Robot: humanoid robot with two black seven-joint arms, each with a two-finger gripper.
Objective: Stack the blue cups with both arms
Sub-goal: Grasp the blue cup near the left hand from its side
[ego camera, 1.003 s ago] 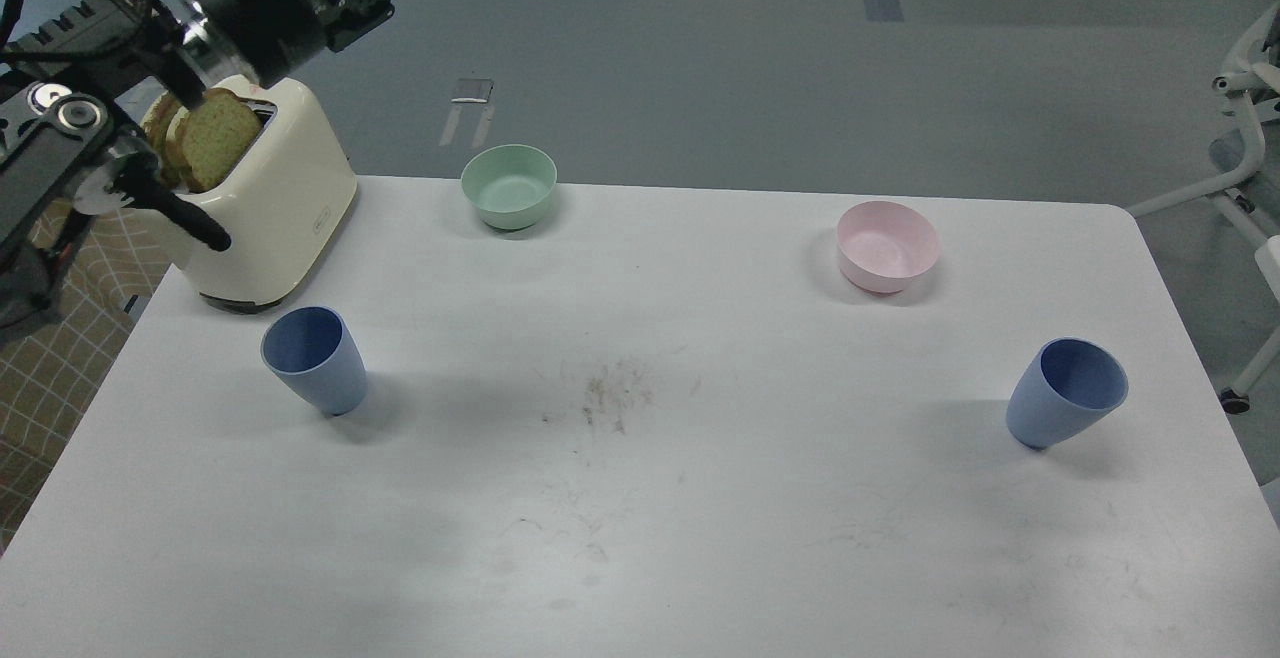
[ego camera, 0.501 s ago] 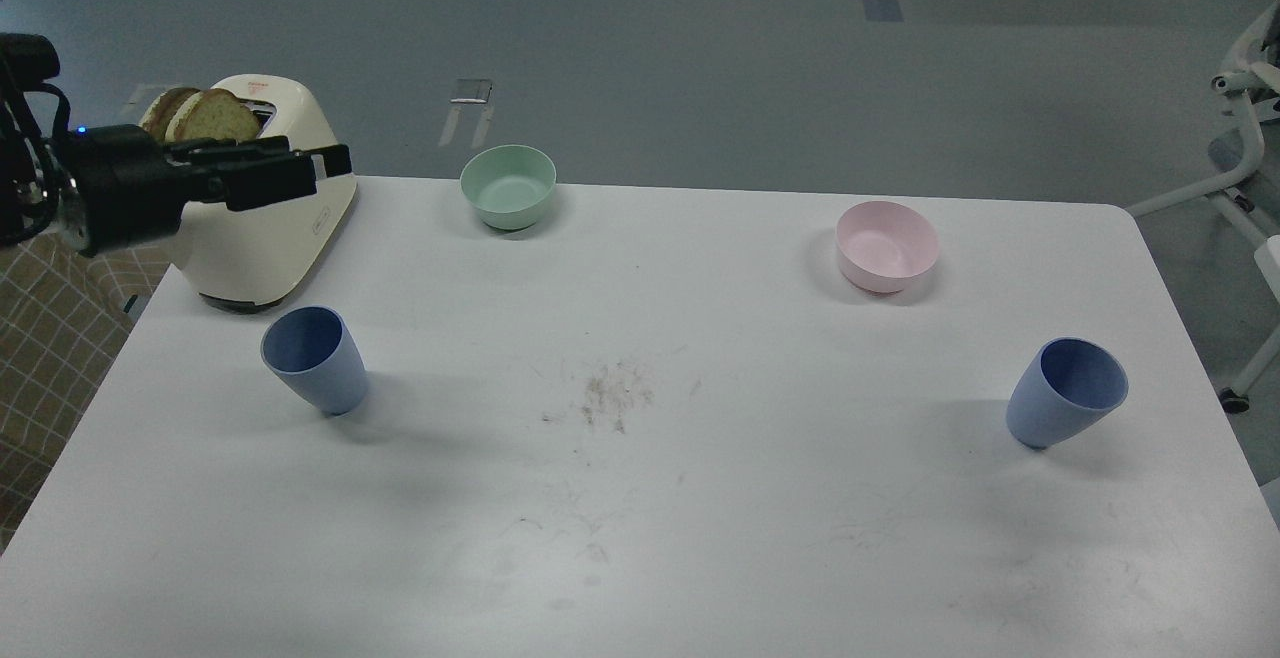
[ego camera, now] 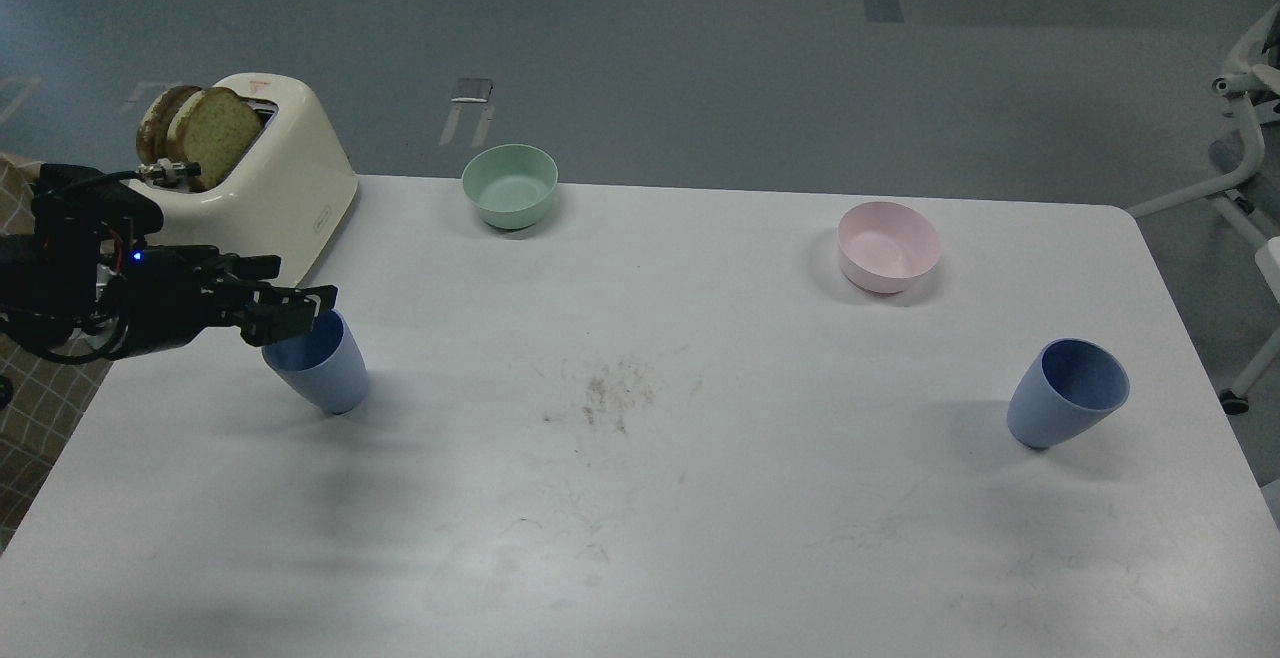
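On a white counter [ego camera: 640, 498], the left hand [ego camera: 300, 310] is seen at nine o'clock, poised at the rim of the left blue cup [ego camera: 325, 378]; how far it is parted cannot be told, and nothing is held in it. The right blue cup [ego camera: 1066, 396] stands well apart at three o'clock, and the right arm is not seen. A toaster [ego camera: 290, 200] loaded with bread [ego camera: 205, 138] sits at ten o'clock, a green bowl [ego camera: 509, 186] at twelve, a pink bowl [ego camera: 888, 246] at two. A sound grasp is judged to require the fingers to be parted wider than the cup's rim, lowered astride its wall, and closed gently so the narrow-based tumbler is not tipped.
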